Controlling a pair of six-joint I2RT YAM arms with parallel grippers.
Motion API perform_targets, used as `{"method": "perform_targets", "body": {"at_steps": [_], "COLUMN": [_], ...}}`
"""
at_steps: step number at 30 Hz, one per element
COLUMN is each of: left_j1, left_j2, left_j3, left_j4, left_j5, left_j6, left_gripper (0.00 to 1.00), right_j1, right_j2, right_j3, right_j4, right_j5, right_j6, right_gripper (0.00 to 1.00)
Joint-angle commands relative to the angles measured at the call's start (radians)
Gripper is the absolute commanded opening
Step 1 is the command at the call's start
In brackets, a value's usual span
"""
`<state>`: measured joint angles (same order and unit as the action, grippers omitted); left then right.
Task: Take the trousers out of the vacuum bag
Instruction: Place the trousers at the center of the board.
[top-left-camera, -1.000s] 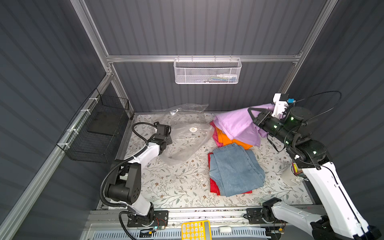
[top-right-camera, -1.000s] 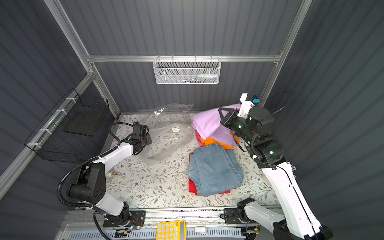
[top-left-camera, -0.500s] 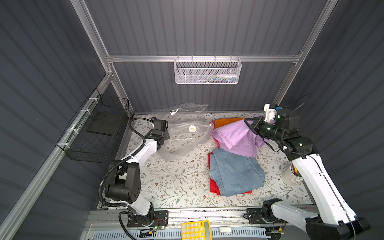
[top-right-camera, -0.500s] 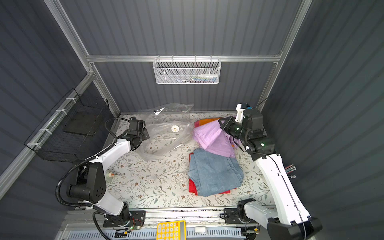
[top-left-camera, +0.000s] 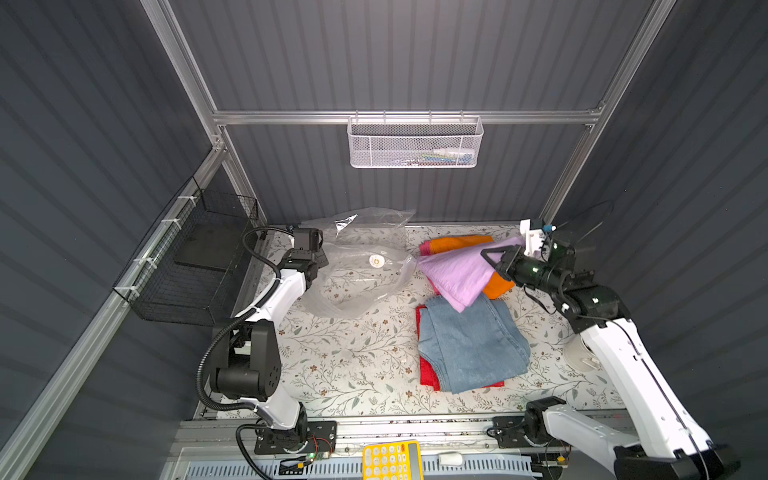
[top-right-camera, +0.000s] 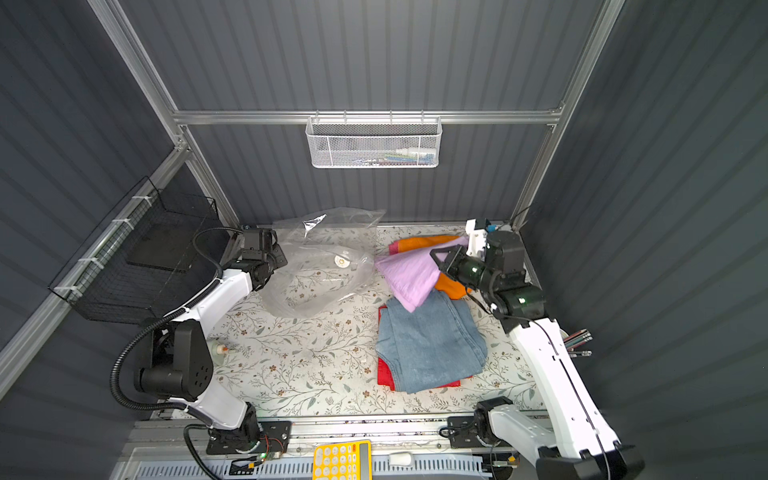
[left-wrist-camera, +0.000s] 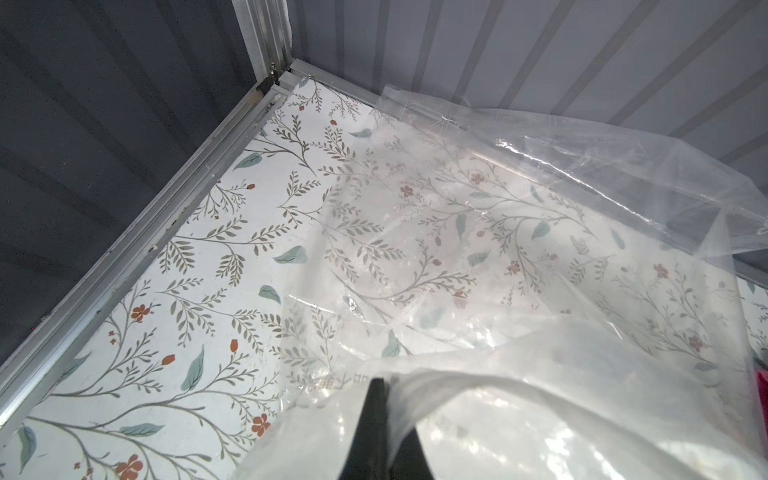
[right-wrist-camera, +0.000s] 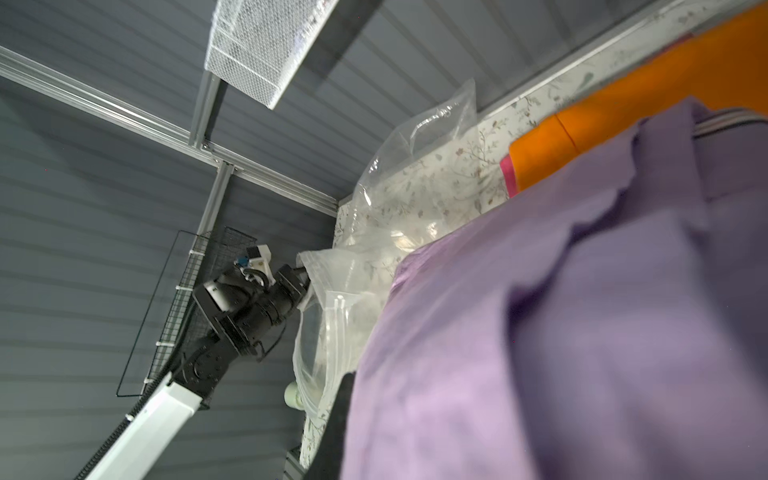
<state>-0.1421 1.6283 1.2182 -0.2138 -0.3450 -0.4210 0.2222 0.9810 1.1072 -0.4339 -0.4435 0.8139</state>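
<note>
Jaws of your left end effector (top-left-camera: 321, 262) pinched an edge of the vacuum bag (top-left-camera: 357, 286); your right end effector (top-left-camera: 487, 257) was clamped on the lilac trousers (top-left-camera: 457, 276), hanging over the orange trousers (top-left-camera: 457, 243) and denim trousers (top-left-camera: 473, 345), all outside the bag on the surface (top-left-camera: 353, 361).

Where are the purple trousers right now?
In both top views, the lilac trousers are toward the table's back, right of centre, pinched in the right fingers, draped over the orange pair.
</note>
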Motion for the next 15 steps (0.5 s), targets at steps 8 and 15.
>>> {"method": "perform_targets", "body": {"at_steps": [8,15], "left_j1": [0.009,0.01], "left_j2": [0.024,0.019], "left_j3": [0.025,0.04], "left_j4": [0.0,-0.006], "left_j5": [0.007,0.002], "left_j6": [0.009,0.018], "left_gripper": [0.0,0.0], "right_j1": [0.105,0.249], "right_j2": [-0.276,-0.321], "right_j3": [-0.421,-0.606], "right_j4": [0.014,-0.031], "right_j5": [0.041,0.178], "right_j6": [0.173,0.304], "right_gripper": [0.0,0.09]}}
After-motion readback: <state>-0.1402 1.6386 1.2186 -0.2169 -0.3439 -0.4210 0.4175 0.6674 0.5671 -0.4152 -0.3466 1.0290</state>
